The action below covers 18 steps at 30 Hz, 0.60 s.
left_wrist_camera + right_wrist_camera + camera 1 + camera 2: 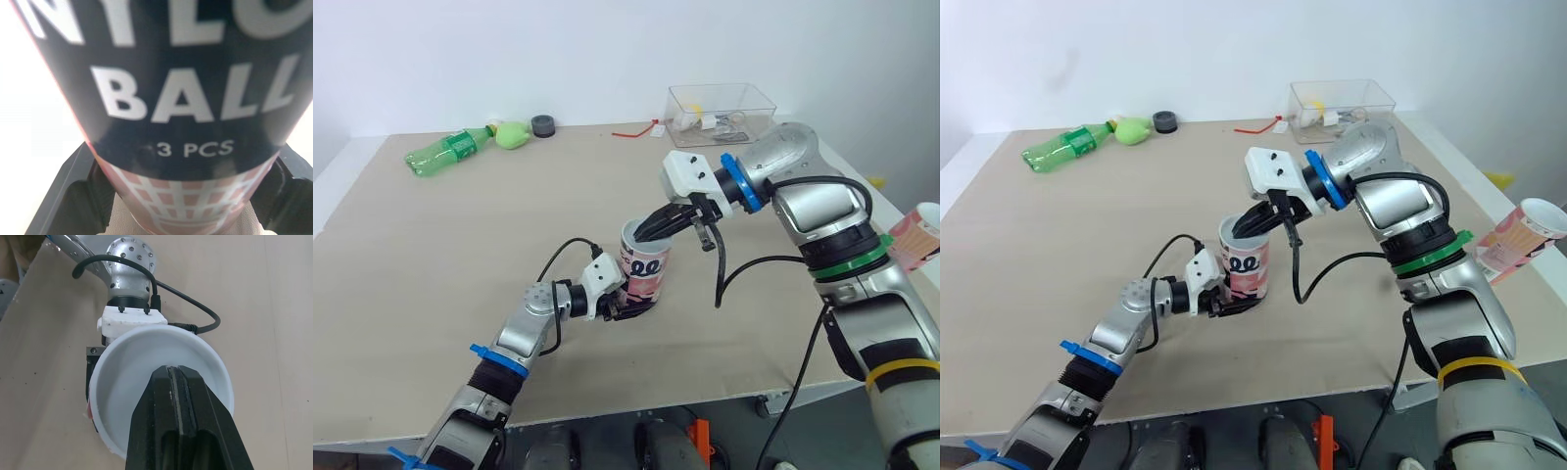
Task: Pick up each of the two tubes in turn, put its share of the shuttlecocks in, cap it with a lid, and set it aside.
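Upright tube [644,269] at frame centre on table [460,255], clamped near base by left gripper [628,309]. Fingers of right gripper [644,232] pressed together, tips at tube's open mouth. Green bottle [445,152] upper left; clear box [720,106] top centre-right.

Right end effector [642,232] over open tube [646,271]

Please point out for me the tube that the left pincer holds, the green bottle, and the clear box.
tube [646,269], left eye view, on its printed side wall.
green bottle [445,152], left eye view, on the middle of its body.
clear box [710,87], left eye view, on its far rim.
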Tool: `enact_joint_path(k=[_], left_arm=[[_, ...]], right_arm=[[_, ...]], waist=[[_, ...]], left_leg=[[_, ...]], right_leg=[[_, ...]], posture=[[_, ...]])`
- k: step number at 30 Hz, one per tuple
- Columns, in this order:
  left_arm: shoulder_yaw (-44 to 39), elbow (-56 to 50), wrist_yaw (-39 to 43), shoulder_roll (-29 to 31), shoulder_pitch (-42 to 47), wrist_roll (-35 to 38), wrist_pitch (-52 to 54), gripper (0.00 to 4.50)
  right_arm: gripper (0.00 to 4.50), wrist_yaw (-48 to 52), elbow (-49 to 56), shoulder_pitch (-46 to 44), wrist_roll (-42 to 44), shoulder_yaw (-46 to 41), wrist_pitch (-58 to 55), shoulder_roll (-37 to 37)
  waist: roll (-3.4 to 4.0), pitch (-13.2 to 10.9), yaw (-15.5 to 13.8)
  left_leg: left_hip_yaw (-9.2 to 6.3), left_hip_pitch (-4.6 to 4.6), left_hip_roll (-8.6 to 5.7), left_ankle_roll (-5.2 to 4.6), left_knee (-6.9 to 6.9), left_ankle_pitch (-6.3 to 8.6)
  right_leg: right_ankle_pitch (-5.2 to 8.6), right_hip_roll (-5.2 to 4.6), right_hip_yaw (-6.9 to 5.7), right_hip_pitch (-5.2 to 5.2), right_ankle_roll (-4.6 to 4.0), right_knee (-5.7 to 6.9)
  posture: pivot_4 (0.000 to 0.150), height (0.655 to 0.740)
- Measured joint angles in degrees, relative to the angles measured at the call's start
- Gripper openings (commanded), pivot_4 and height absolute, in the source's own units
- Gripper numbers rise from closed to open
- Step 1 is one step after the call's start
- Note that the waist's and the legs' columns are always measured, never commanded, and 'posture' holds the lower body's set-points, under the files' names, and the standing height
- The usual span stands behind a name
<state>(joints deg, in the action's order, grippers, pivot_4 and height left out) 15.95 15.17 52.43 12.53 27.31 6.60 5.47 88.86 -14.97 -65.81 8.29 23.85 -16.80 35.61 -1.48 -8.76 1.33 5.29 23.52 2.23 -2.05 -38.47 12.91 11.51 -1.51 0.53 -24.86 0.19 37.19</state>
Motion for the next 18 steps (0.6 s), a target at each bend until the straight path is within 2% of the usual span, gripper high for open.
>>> enact_joint_path(k=[8, 13, 15, 18], left_arm=[[-0.02, 0.53, -0.3, 0.07, 0.0, -0.45, -0.04, 3.01], [-0.28, 1.02, -0.34, -0.14, -0.09, -0.3, -0.49, 3.01], [-0.27, 1.02, -0.15, -0.18, -0.27, -0.17, -1.19, 3.01], [-0.55, 1.01, 0.33, -0.18, -0.41, 0.12, -2.28, 3.01]], right_arm=[[0.11, 0.74, -1.04, -0.49, -2.96, 0.49, 3.16, -0.98], [0.11, 0.92, -1.77, -0.74, -2.46, 0.09, 1.14, -1.67], [0.11, 0.97, -2.34, -0.48, 0.5, -0.44, -2.73, -1.51], [0.11, 1.25, -3.12, -0.55, 9.81, -2.23, -14.02, -1.11]], waist=[[0.02, 0.17, -0.01], [0.02, 0.2, -0.01], [0.02, 0.19, -0.05], [0.04, 0.14, -0.12]], left_leg=[[0.07, -0.39, 0.3, 0.02, 0.04, 0.01], [0.09, -0.46, 0.33, 0.05, 0.04, 0.03], [0.09, -0.41, 0.34, 0.05, 0.04, 0.03], [0.15, 0.05, 0.35, 0.1, 0.06, 0.02]], right_leg=[[0.11, 0.25, 0.02, 0.3, -0.13, 0.0], [0.11, 0.16, 0.04, 0.35, -0.14, 0.0], [0.09, 0.09, 0.04, 0.3, -0.18, -0.01], [-0.14, 0.06, 0.12, -0.18, -0.57, 0.0]], posture=[[0.15, 0.74], [0.15, 0.74], [0.15, 0.74], [0.15, 0.74]])
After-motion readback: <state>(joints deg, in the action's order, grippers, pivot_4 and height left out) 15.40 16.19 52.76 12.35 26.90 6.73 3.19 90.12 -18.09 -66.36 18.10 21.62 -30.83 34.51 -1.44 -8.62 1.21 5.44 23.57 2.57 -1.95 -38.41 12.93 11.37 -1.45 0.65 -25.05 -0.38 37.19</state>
